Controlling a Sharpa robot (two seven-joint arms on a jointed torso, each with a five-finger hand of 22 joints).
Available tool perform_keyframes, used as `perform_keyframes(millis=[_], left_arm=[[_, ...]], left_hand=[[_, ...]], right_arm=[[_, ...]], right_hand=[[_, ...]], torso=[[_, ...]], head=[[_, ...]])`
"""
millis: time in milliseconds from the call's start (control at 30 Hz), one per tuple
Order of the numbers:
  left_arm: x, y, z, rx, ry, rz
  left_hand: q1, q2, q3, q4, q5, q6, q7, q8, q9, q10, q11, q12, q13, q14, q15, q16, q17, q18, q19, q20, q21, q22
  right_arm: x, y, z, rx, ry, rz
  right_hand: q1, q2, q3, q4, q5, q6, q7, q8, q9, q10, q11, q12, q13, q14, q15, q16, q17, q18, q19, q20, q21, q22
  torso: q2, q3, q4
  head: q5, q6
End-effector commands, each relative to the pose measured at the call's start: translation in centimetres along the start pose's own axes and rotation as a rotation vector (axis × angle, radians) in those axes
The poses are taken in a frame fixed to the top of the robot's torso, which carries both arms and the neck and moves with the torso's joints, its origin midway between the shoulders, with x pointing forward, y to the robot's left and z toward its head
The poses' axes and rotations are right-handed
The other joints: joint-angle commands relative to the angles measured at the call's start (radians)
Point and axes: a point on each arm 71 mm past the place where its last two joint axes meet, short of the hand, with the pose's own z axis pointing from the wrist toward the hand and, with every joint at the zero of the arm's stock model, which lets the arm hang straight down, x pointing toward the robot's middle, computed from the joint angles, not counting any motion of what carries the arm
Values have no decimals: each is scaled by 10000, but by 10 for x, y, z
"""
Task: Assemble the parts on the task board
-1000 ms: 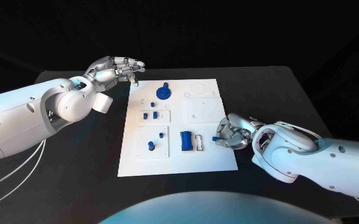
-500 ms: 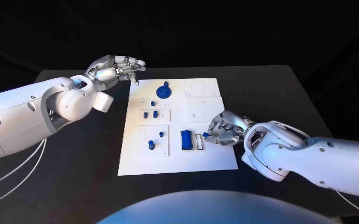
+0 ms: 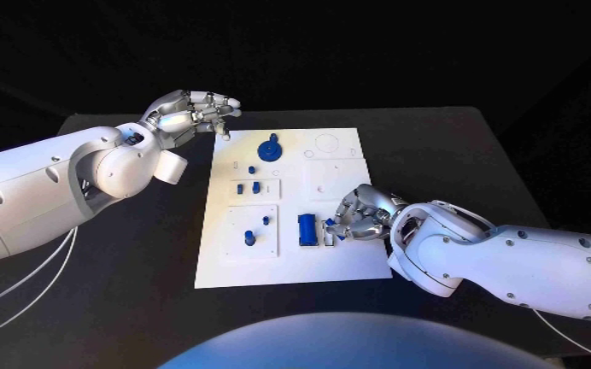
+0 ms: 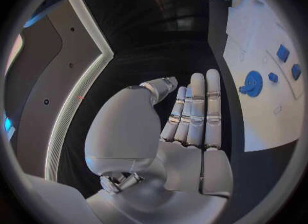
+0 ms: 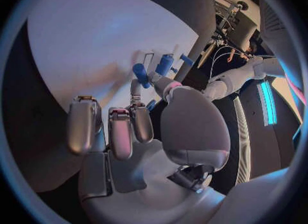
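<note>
The white task board (image 3: 351, 258) lies mid-table. My right hand (image 3: 359, 214) hovers over its right side and pinches a small blue peg (image 3: 330, 222) (image 5: 140, 74) between thumb and a finger, just beside the blue block (image 3: 307, 230) (image 5: 165, 63) and the narrow white frame (image 3: 325, 234). A round blue disc (image 3: 271, 149) (image 4: 252, 82) stands near the board's far edge. Small blue parts (image 3: 255, 188) sit in the left panels, and others (image 3: 248, 237) sit lower down. My left hand (image 3: 191, 115) (image 4: 192, 126) floats off the board's far left corner, fingers extended, holding nothing.
Black table (image 3: 123, 249) surrounds the board on all sides. My left forearm (image 3: 74, 181) crosses the table's left side. The right forearm (image 3: 493, 258) covers the near right. The board's right half (image 3: 332, 177) holds shallow white recesses.
My right hand has carried the small blue peg leftward over the board, from near its right edge to beside the blue block. The left hand has stayed put.
</note>
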Motion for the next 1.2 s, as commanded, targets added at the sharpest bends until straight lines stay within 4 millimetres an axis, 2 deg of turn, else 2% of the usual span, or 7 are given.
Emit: perform_keyframes(millis=[33, 567, 1200], left_arm=[[3, -1, 0, 92, 220, -26], [3, -1, 0, 73, 234, -11], [2, -1, -1, 28, 246, 11]], left_hand=[[26, 20, 32, 7, 63, -87, 105, 47, -5, -68, 28, 47, -13, -63, 22, -9, 6, 74, 60, 0, -37, -16], [26, 20, 32, 7, 63, -87, 105, 47, -5, -68, 28, 47, -13, -63, 22, -9, 6, 74, 60, 0, -37, -16], [42, 30, 56, -9, 67, -89, 110, 53, -5, -74, 32, 60, -17, -69, 22, -9, 5, 71, 70, -5, -35, -18]], right_arm=[[4, -1, 0, 226, 393, -207], [8, 2, 4, 162, 446, -465], [8, 3, 7, 116, 466, -511]], right_hand=[[-157, 20, -80, 14, -7, 121, -42, 124, 83, 186, -82, 23, 1153, 874, -106, 53, 1802, -64, 225, -86, 45, 1900], [-181, 23, -105, 22, -5, 132, -59, 148, 103, 188, -96, 16, 1148, 873, -118, 49, 1793, -59, 219, -96, 19, 1893], [-813, 202, -457, 530, -6, 170, -103, 347, 279, 267, -140, 106, 1231, 888, -163, 81, 1861, -75, 244, -151, 90, 1911]], torso=[[4, -4, -9], [2, -4, 3], [-2, -6, -1]], head=[[6, -8], [19, 20], [29, 30]])
